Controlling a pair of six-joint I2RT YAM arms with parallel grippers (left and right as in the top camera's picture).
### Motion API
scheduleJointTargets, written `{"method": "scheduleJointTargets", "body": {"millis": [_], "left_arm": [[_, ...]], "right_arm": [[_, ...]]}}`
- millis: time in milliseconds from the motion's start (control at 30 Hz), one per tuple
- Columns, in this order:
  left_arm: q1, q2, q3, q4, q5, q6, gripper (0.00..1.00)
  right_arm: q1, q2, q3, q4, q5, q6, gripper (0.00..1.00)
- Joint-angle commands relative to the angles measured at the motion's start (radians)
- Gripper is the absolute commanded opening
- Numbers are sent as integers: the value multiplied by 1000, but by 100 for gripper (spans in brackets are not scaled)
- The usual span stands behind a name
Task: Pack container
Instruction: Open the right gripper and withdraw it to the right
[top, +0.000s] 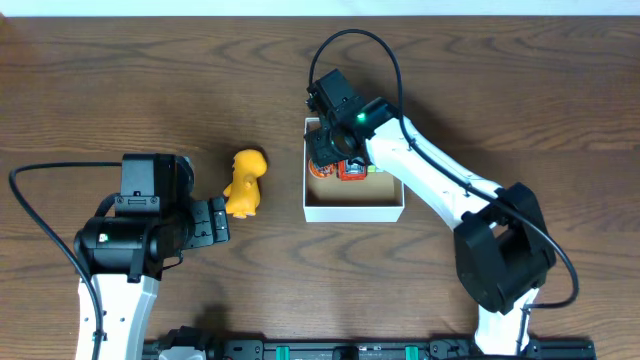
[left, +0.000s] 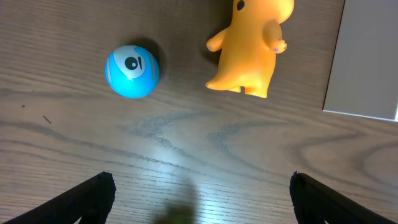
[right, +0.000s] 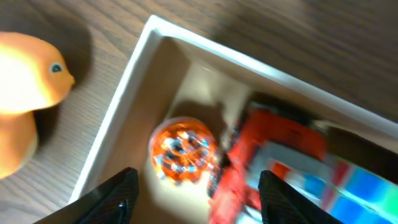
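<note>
The container (top: 355, 211) is a small white box with a brown inside, right of the table's middle. An orange patterned ball (right: 183, 149) and a red toy (right: 264, 155) lie in it, with a blurred blue and white item at the right. My right gripper (top: 336, 150) hangs open above the box's back left part, empty (right: 196, 193). A yellow dinosaur toy (top: 245, 182) lies on the table left of the box. My left gripper (top: 218, 221) is open and empty just short of it (left: 200, 186). A blue ball (left: 132, 71) lies left of the yellow toy (left: 249, 46).
The box's white outer wall (left: 367, 62) shows at the right edge of the left wrist view. The yellow toy also shows at the left of the right wrist view (right: 25, 93). The blue ball is hidden under my left arm in the overhead view.
</note>
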Motion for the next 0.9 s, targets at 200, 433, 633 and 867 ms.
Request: {"method": "scheduleJointTargets", "body": {"millis": [200,433,633,867], "left_arm": [[2,0,19,0,0,-5,100],[2,0,19,0,-1,5,100],[2,1,40,-28,-85,17,98],[72,78,173,-132,-137,17,98]], "right_arm": [[-145,-379,23,-189,314,269,99],[-439,-573,23,-381,211,314,99],[-618,-588,-61,-506,125,357,99],[-641,-587,-391,-354,106,357,99]]}}
